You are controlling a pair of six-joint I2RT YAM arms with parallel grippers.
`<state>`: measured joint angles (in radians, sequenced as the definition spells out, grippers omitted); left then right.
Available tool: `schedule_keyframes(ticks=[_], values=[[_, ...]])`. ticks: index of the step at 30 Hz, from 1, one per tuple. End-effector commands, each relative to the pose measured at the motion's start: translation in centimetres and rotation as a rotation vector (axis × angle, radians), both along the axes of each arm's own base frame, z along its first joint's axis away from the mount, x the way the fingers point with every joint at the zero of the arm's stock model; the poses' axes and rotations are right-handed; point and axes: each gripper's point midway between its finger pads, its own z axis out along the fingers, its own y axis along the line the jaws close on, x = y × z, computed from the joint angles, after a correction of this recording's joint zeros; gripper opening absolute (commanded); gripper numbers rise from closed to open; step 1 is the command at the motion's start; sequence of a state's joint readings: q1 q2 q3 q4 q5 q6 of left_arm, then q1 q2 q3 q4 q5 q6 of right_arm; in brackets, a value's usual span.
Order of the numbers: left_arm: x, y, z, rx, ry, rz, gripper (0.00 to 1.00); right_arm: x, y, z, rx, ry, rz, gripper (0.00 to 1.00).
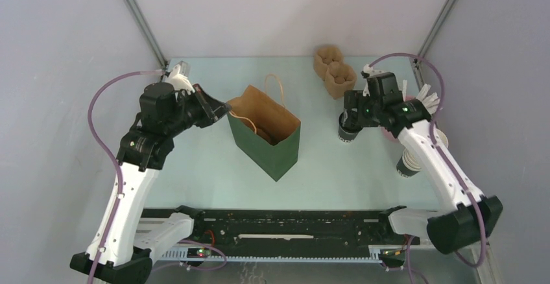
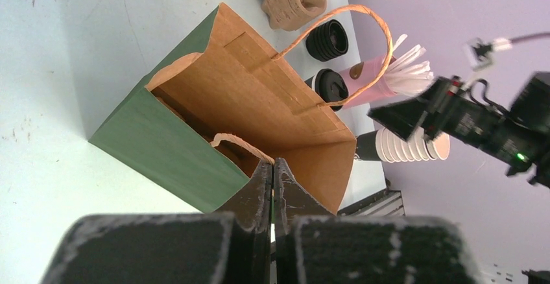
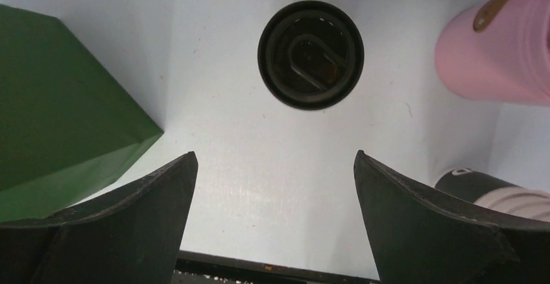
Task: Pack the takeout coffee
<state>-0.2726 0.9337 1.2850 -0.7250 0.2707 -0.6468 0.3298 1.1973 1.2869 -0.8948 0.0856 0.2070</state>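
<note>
- The takeout coffee stood upright on the pale surface, its round black lid on, to the right of the green paper bag and apart from it.
- The right gripper hung above the coffee with its jaws released and spread wide. They grasped nothing, and the lid lay just ahead of the gap between them in the wrist view.
- The left gripper had its jaws clenched tight together at the bag's near rim. I could not tell whether paper was pinched between them.
- The bag stood open, its brown lining showing, with one twisted handle arched up and the other drawn to the left gripper's fingertips.
- A pink cup stood near the coffee on its right.
- A stack of paper cups stood upright by the right arm.
- Cardboard carriers sat at the far edge.
</note>
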Motion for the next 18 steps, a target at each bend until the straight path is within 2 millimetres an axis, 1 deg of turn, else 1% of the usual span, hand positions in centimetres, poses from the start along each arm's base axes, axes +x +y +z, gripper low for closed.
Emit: schedule_keyframes(ticks=[1,4,7,9,13,18], values=[[-0.5,-0.3,0.4,-0.016,-0.027,-0.031,0.0,3.8,0.4,-0.3,0.026,-0.046,-0.011,1.0],[-0.7,-0.4,0.2,-0.022,-0.024,-0.037,0.0,5.3,0.4,-2.6,0.001,0.0,-0.038,1.0],[-0.8,-0.4,0.2,-0.023,-0.023,-0.037,0.0,6.6,-0.2,-4.8,-0.048,0.041,-0.073,1.0],[-0.8,-0.4,0.0,-0.023,-0.02,-0.039,0.0,7.2,-0.6,-5.8,-0.083,0.053,-0.091,1.0],[-0.8,-0.4,-0.1,-0.019,-0.018,-0.042,0.0,8.2,-1.0,-7.1,-0.13,0.058,-0.095,1.0],[-0.8,-0.3,-0.3,-0.012,-0.016,-0.04,0.0,8.7,-1.2,-8.3,-0.153,0.081,-0.092,1.0]])
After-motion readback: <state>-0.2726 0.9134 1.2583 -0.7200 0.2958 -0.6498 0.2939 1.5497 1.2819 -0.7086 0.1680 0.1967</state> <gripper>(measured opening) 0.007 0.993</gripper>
